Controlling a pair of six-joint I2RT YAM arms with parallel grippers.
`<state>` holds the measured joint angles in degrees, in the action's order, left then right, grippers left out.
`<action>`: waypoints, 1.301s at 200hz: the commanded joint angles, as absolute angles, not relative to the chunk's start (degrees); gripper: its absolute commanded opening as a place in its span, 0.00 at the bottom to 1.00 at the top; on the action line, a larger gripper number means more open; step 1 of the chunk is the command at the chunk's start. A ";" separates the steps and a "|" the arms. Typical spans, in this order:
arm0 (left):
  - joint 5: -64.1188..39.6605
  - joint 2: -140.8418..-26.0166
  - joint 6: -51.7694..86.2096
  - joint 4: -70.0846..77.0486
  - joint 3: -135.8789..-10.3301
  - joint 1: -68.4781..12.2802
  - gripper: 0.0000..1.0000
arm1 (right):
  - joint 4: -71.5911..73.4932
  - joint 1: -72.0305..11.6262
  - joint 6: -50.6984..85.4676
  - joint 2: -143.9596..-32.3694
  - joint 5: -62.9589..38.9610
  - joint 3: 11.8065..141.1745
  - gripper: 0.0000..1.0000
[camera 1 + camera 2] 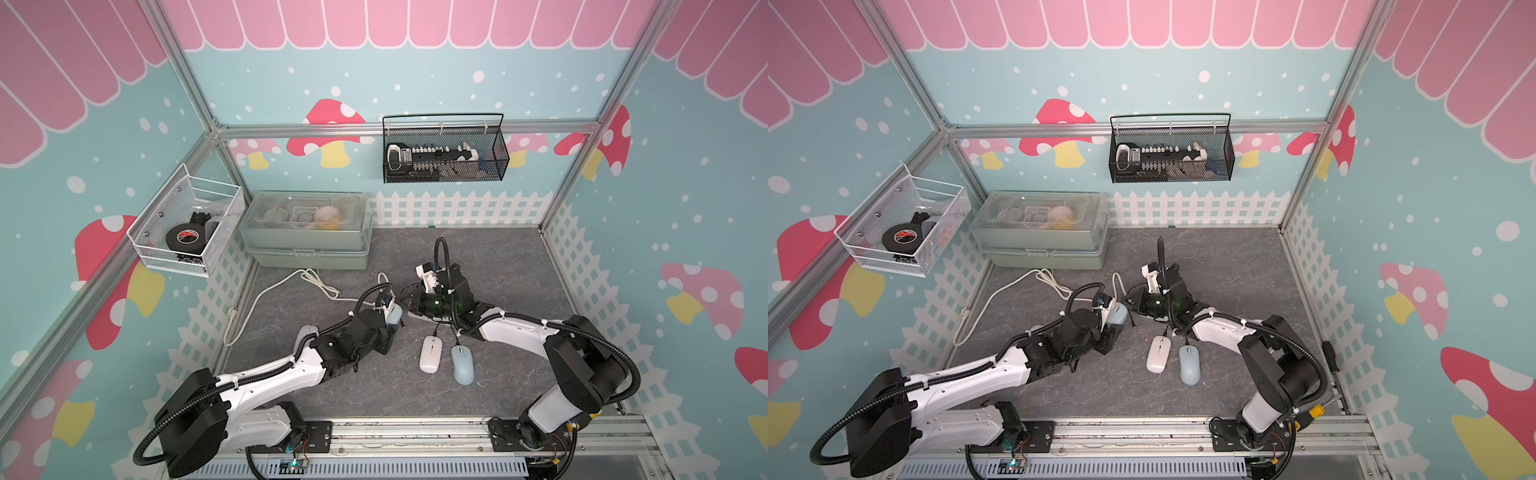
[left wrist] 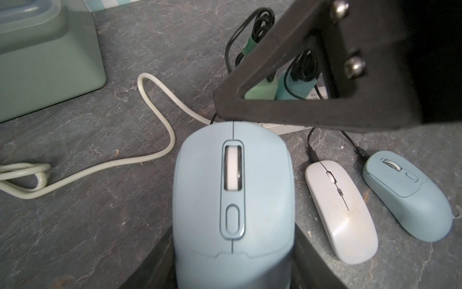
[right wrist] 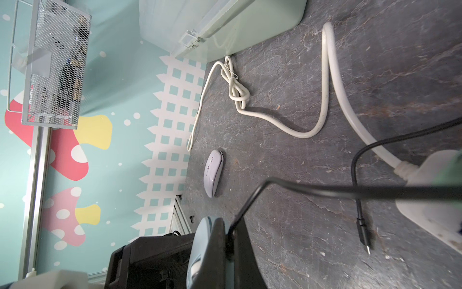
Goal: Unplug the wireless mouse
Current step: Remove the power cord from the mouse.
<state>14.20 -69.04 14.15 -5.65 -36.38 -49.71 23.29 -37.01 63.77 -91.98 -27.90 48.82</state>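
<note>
The blue mouse (image 2: 232,200) was near the middle of the table (image 2: 87,225), squeezed by its sides in my left gripper (image 1: 392,323). It looked light, hard and slippery. My right gripper (image 3: 230,240) was pressed together, pinching the thin, bendy black cable (image 3: 312,190) right beside the mouse. A white mouse (image 2: 340,212) lay nearby.

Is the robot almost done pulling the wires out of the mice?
Partway. One black plug already lies loose on the table, and a white mouse near the wall shows no wire. Now the left tool holds a blue mouse while the right tool pinches its black wire at the nose; I cannot tell if it's out yet. The flat white mouse and the other blue mouse still have wires in.
</note>
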 commanded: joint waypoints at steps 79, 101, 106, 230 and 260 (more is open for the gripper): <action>14.10 -69.41 13.36 -6.40 -35.77 -50.00 0.49 | 18.82 -37.10 59.75 -91.40 -27.99 51.90 0.00; 14.45 -69.78 13.36 -6.61 -35.60 -50.62 0.49 | 17.09 -36.78 58.59 -91.12 -26.87 52.63 0.00; 14.73 -69.87 13.49 -6.60 -35.60 -50.75 0.49 | 16.95 -36.68 58.54 -91.10 -26.58 52.67 0.00; 21.42 -72.24 22.90 -2.72 -34.28 -52.47 0.50 | 22.40 -36.52 61.68 -93.16 -19.51 53.32 0.00; 21.10 -72.49 22.92 -3.07 -34.42 -52.47 0.51 | 23.17 -36.55 62.14 -93.56 -20.04 53.15 0.00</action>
